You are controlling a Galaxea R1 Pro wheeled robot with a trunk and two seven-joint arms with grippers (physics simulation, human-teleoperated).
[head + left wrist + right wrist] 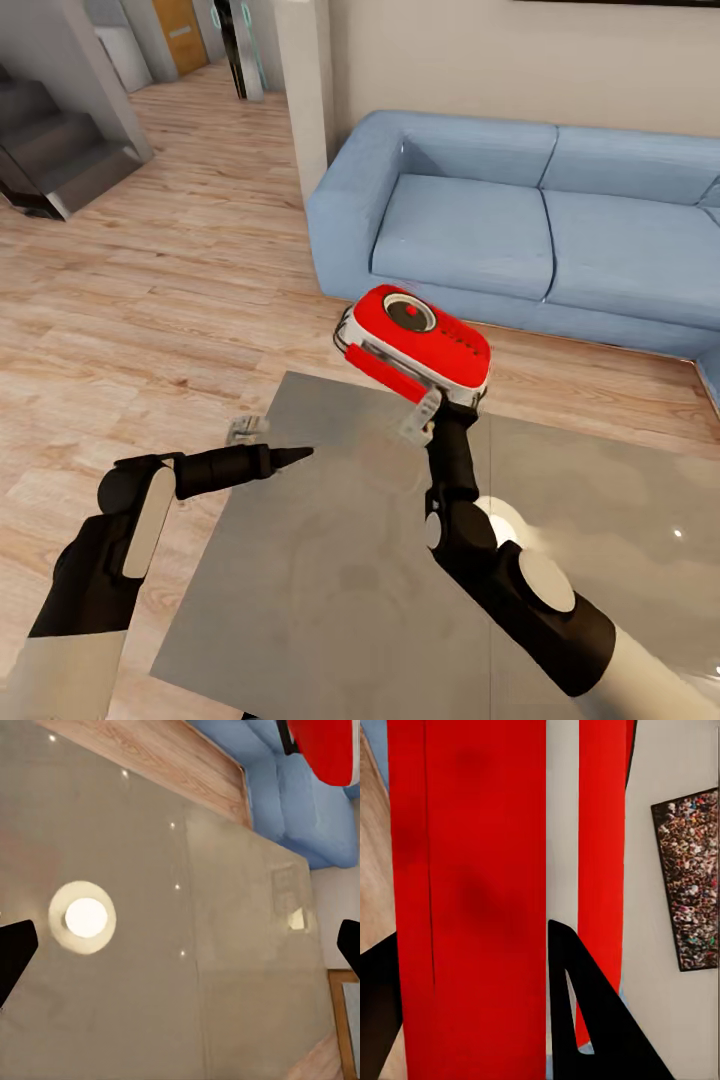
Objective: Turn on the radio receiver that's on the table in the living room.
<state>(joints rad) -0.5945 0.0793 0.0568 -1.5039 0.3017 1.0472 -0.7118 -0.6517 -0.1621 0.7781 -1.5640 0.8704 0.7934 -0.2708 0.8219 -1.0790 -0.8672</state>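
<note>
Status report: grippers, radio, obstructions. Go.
Right gripper shut on radio, held above the table. Left gripper open, over the table. Nothing between them.

Bright, even light; lamp glare spots on the glossy table (225, 967); sharp renders, shadows faint.

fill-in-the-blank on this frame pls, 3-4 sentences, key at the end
1. The radio is held above the table by the ____ gripper.
2. The left gripper is empty and hangs over the ____.
3. The sofa behind the table is ____ in colour.
4. The radio's body is mostly ____.

Missing words: right; table; blue; red
</note>
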